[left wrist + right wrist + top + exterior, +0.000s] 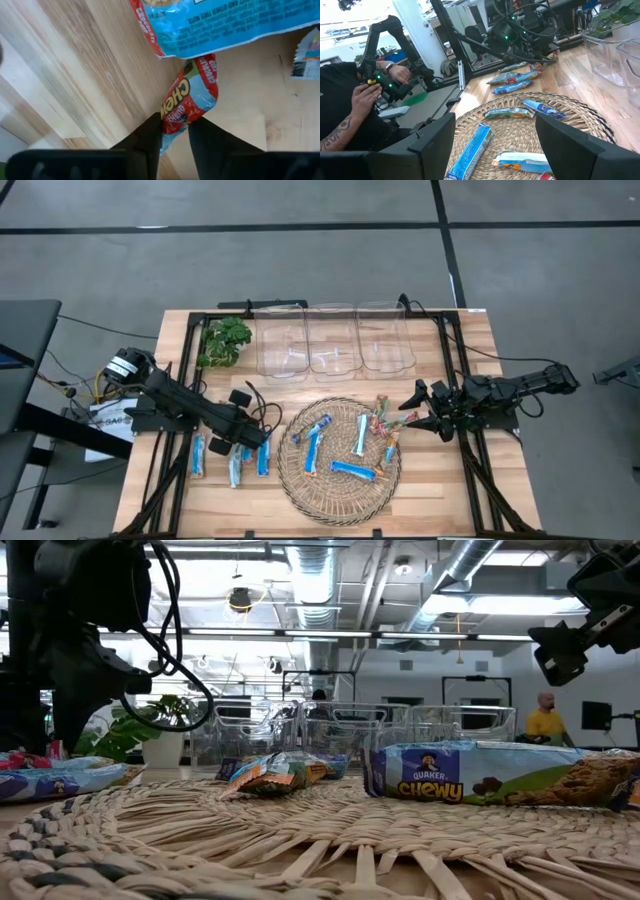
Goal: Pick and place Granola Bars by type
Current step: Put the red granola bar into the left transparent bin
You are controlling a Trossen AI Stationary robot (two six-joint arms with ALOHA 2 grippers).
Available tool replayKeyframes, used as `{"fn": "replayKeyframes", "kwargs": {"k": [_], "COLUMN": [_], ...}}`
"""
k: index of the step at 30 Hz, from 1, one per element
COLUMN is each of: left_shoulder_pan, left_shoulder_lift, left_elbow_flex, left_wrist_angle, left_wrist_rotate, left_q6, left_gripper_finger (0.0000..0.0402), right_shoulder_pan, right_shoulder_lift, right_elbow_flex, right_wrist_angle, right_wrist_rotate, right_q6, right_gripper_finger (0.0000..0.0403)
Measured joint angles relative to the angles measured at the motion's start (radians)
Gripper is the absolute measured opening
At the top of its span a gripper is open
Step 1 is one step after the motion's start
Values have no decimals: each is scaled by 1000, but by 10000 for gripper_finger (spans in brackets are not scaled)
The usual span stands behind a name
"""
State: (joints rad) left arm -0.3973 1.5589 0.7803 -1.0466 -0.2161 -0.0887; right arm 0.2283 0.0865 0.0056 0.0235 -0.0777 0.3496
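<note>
Several blue granola bars [361, 435] and some multicoloured ones [385, 415] lie flat on a round woven tray [300, 490]. Three more blue bars [198, 456] lie on the wood left of the tray. My left gripper [245, 443] is low among these and shut on a blue bar with red ends [187, 97]. Another blue bar [225, 25] lies just past it. My right gripper [412, 410] hangs open over the tray's right edge, beside the multicoloured bars, touching nothing; its fingers stand wide apart in the right wrist view [495, 137]. My left gripper pinches the blue and red bar by one end [172, 117] between its two fingers, which lie along the bar. The bar reaches away from the fingertips toward the other blue bar. Whether it lies on the wood or is lifted off it, I cannot tell.
Three clear plastic containers [335, 340] stand in a row at the table's far side, with a green plant [224, 340] to their left. Black frame rails run along both table sides. A person [350, 110] sits beyond the table's near side with hands on a controller.
</note>
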Motion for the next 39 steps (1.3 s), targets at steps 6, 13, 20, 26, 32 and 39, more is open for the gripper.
{"fn": "replayKeyframes", "kwargs": {"k": [6,13,20,26,32,39], "left_shoulder_pan": [0,0,6,30,55,84], "left_shoulder_lift": [0,0,-1,-1,-1,-1], "left_elbow_flex": [0,0,0,0,0,0], "left_wrist_angle": [19,83,234,385,494,524], "left_wrist_rotate": [0,-2,-61,-79,-79,-86], "left_q6": [-1,-6,-52,-105,-119,-119], "left_gripper_finger": [66,66,65,65,63,37], "right_shoulder_pan": [0,0,0,0,0,0], "right_shoulder_lift": [0,0,0,0,0,0], "right_elbow_flex": [0,0,0,0,0,0], "right_wrist_angle": [0,0,0,0,0,0], "right_wrist_rotate": [0,0,0,0,0,0], "right_q6": [0,0,0,0,0,0], "right_gripper_finger": [271,271,271,271,271,271]}}
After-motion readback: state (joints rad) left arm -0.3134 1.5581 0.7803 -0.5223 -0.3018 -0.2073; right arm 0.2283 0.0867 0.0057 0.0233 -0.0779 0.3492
